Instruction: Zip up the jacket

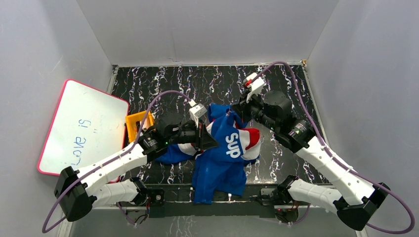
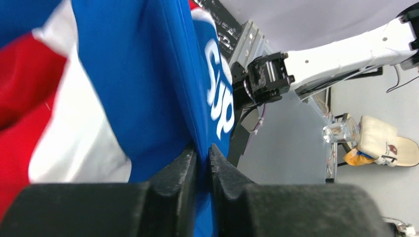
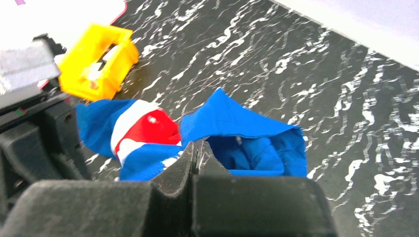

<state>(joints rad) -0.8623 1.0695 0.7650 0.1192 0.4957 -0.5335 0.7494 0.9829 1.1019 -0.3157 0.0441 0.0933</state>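
Jacket (image 1: 225,153), bunched: left gripper (image 2: 201,160) and right gripper (image 3: 197,155) each pinched shut on its fabric; step apparently straightening; next needs zip ends found.

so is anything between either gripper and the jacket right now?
Nothing visible. The left gripper is shut on blue fabric of the jacket, and the right gripper looks closed on its upper edge. The yellow frame sits beside the left arm, not between.
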